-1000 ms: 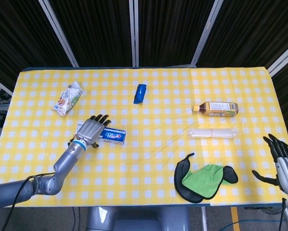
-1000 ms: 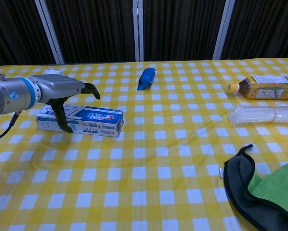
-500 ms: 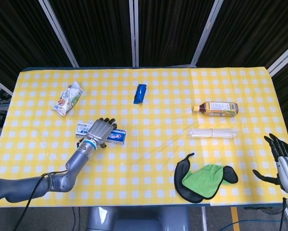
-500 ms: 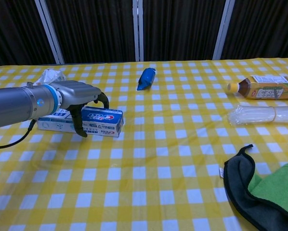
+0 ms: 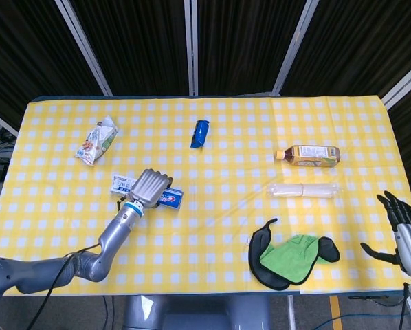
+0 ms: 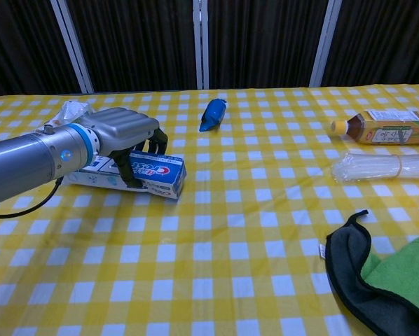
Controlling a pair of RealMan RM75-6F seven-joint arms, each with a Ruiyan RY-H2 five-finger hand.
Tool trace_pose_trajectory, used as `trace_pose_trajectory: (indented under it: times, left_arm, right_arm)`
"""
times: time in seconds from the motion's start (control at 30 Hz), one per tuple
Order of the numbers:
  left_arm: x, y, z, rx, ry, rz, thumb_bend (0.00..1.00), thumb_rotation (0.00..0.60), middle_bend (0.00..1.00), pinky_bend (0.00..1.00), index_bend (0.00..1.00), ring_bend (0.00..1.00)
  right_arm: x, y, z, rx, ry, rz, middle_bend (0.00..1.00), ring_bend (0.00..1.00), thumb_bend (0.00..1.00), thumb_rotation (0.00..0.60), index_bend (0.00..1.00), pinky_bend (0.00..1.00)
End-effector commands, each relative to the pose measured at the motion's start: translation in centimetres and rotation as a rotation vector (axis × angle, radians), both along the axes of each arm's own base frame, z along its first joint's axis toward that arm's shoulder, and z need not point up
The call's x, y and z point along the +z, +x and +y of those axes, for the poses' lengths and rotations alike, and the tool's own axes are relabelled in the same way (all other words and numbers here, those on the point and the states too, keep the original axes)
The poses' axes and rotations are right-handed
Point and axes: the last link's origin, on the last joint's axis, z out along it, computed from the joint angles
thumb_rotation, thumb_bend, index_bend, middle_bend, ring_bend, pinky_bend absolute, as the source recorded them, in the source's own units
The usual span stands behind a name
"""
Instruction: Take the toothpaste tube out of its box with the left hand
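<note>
The toothpaste box (image 5: 171, 198), white and blue, lies flat on the yellow checked tablecloth at the left middle. My left hand (image 5: 150, 186) sits on top of its middle. In the chest view the left hand (image 6: 125, 134) wraps the box (image 6: 159, 172): its fingers (image 6: 158, 143) curl down the far side and the thumb presses the near face. The box's flaps look closed and no tube shows. My right hand (image 5: 402, 230) hovers off the table's front right corner, fingers spread and holding nothing.
A snack packet (image 5: 97, 139) lies behind the box at the left, and a blue sachet (image 5: 200, 133) at centre back. A tea bottle (image 5: 308, 155) and a clear bag (image 5: 305, 189) lie at the right. A green cloth on a black pad (image 5: 291, 258) sits near the front edge.
My left hand slid right along the box from its left end to its middle and curled its fingers around it. The box shifted slightly right. The right hand stayed still.
</note>
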Motion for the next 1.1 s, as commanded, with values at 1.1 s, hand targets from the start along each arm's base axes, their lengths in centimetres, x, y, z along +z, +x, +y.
trace_pose_trajectory:
  times: [1.1]
  left_arm:
    - [8.4,8.5,-0.1,-0.106,0.147,-0.448,0.45,0.600,0.31,0.38,0.51,0.34]
  right_arm:
    - [0.5,0.2,0.2,0.011,-0.023,-0.019,0.00,0.00,0.06,0.600,0.00,0.00]
